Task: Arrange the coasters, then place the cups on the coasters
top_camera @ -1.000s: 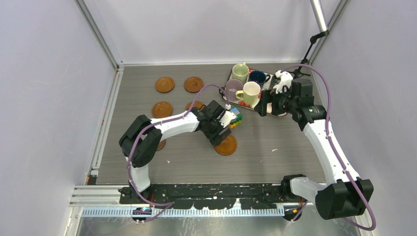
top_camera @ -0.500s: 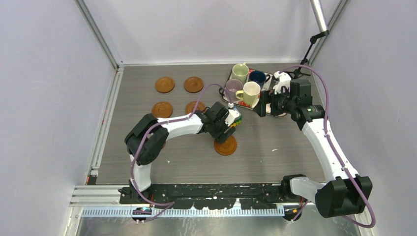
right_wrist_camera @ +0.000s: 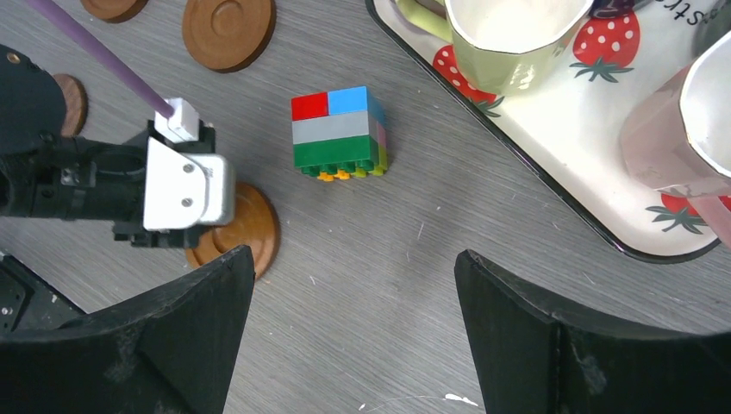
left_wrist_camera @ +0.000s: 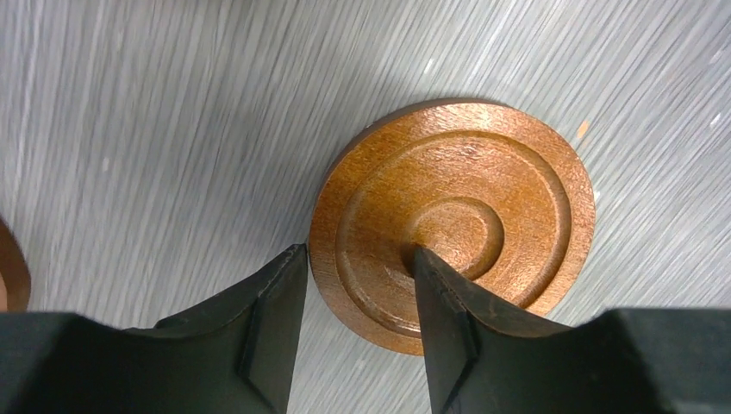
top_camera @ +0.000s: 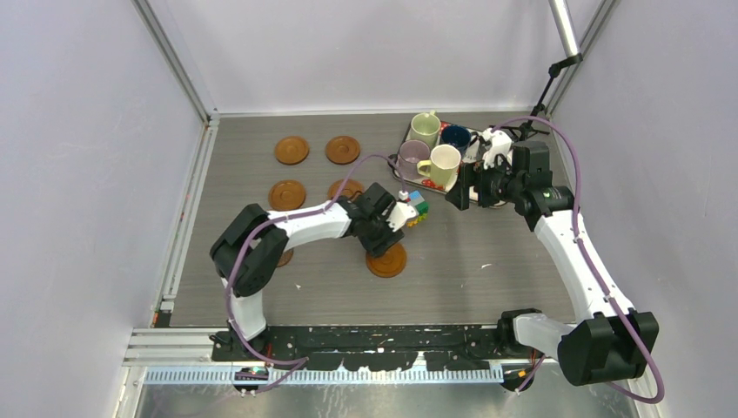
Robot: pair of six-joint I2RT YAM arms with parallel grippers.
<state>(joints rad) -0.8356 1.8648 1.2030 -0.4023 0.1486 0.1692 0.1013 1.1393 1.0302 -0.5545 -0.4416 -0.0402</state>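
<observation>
My left gripper (top_camera: 380, 241) (left_wrist_camera: 358, 252) is shut on a brown coaster (top_camera: 385, 260) (left_wrist_camera: 483, 198) lying flat mid-table: one finger presses its outer rim, the other sits in its central hollow. Three more coasters (top_camera: 291, 150) (top_camera: 343, 150) (top_camera: 286, 193) lie at the back left, and a further one (top_camera: 345, 188) is half hidden by the arm. Pale yellow (top_camera: 444, 165), mauve (top_camera: 412, 157), light green (top_camera: 425, 128) and dark blue (top_camera: 455, 135) cups stand on the tray. My right gripper (top_camera: 459, 196) (right_wrist_camera: 353, 254) hovers open beside the yellow cup, holding nothing.
A white strawberry-print tray (right_wrist_camera: 569, 155) carries the cups at the back right. The multicoloured block toy (top_camera: 418, 207) (right_wrist_camera: 339, 134) stands between the tray and my left gripper. A coaster edge (top_camera: 284, 257) shows under the left arm's elbow.
My left gripper narrowed onto the coaster and dragged it a little to the left. The right gripper shifted slightly left, still wide open.
</observation>
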